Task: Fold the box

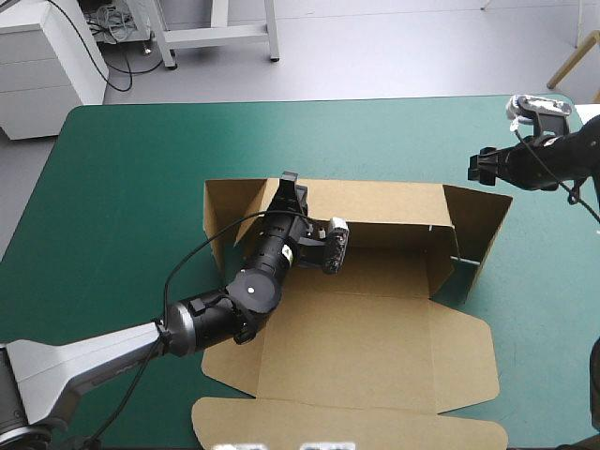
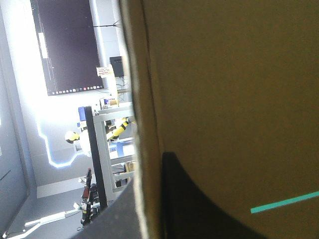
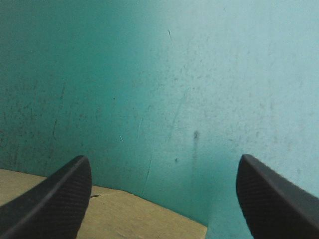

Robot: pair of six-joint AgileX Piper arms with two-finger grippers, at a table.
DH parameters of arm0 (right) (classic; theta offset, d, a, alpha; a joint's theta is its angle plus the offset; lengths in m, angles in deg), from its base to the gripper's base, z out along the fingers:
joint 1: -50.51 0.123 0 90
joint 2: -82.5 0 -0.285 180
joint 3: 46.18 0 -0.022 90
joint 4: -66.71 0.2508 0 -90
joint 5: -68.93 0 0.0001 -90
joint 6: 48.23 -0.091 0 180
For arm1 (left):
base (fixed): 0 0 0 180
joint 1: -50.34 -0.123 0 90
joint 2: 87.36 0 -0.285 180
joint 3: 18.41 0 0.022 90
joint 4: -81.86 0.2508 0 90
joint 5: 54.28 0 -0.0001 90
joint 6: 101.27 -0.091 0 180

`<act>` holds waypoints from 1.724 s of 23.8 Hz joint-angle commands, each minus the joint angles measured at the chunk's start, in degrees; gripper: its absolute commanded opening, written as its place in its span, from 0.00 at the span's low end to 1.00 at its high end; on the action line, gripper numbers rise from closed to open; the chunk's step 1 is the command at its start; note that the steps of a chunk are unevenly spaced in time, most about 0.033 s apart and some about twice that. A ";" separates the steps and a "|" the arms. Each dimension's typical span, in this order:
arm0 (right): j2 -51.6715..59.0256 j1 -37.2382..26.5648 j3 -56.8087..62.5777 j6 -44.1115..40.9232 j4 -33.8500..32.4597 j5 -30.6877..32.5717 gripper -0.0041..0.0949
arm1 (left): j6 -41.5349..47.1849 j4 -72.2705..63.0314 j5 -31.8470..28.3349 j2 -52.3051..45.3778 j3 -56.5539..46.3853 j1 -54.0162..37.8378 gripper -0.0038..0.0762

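The brown box (image 1: 375, 337) lies in the middle of the table as a partly raised sheet. Its far wall (image 1: 384, 202) and right wall (image 1: 478, 234) stand up, while the near panels and the lid flap (image 1: 356, 422) lie flat. My left gripper (image 1: 289, 185) reaches from inside the box to the far wall's top edge near its left end. In the left wrist view the board's edge (image 2: 144, 124) runs between the black fingers (image 2: 199, 209), and the left gripper (image 2: 148, 169) is shut on it. My right gripper (image 1: 482, 169) hovers beyond the right wall's far corner. It stands open (image 3: 163, 158) over the cover, with a board edge (image 3: 124, 219) just under it.
Bare teal-green cover (image 1: 281, 141) stretches from the box's far wall to the table's far edge, and more shows to the left (image 1: 112, 216). The table's right edge lies close behind the right arm.
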 commanded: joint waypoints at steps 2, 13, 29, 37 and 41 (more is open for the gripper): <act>-1.55 0.05 -1.94 2.06 1.51 3.88 0.78 | 0.13 -0.12 2.10 -1.59 1.00 0.11 0.04; 3.83 0.05 7.15 7.71 3.67 10.73 0.63 | 0.13 -0.12 2.23 -1.59 1.00 0.11 0.04; 19.23 0.05 32.44 35.87 21.06 -0.60 0.62 | 0.13 -0.12 2.23 -1.59 1.00 0.11 0.04; 19.35 0.05 34.37 41.47 25.45 -1.44 0.62 | 0.13 -0.12 2.54 -1.59 1.00 0.11 0.04; 19.35 0.05 34.37 39.07 20.79 -2.30 0.62 | 0.70 -0.12 2.54 -1.59 1.00 0.11 0.04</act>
